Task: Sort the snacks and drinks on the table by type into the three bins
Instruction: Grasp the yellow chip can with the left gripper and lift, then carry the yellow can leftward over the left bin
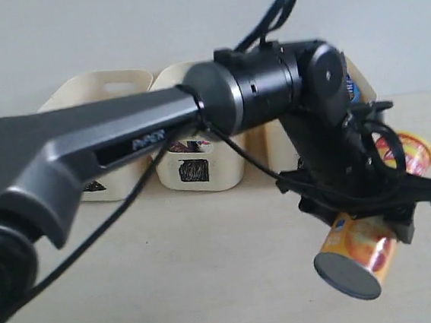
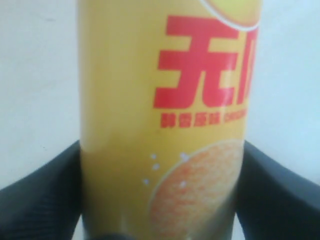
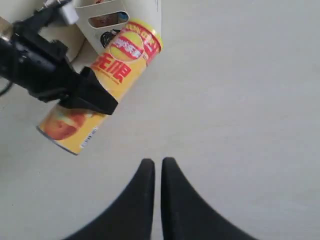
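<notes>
The yellow-orange chip tube [image 1: 365, 248] is held tilted over the table [image 1: 173, 280], its silver end [image 1: 347, 275] toward the camera. My left gripper [image 1: 373, 207] reaches across to the right and is shut on the tube's middle. In the left wrist view the tube [image 2: 162, 100] fills the space between both fingers [image 2: 45, 195]. The right wrist view shows the same tube [image 3: 107, 80] clamped by the left gripper [image 3: 75, 82] beside a bin [image 3: 150, 12]. My right gripper [image 3: 158, 162] hangs shut and empty over bare table [image 3: 240, 100]. The other snacks and the drinks are not clearly seen.
Three cream bins stand at the back: the left bin [image 1: 105, 88], the middle bin [image 1: 224, 172], and the right bin [image 1: 367, 89] mostly hidden behind the left arm [image 1: 122, 140]. Something blue [image 1: 352, 86] shows in the right bin.
</notes>
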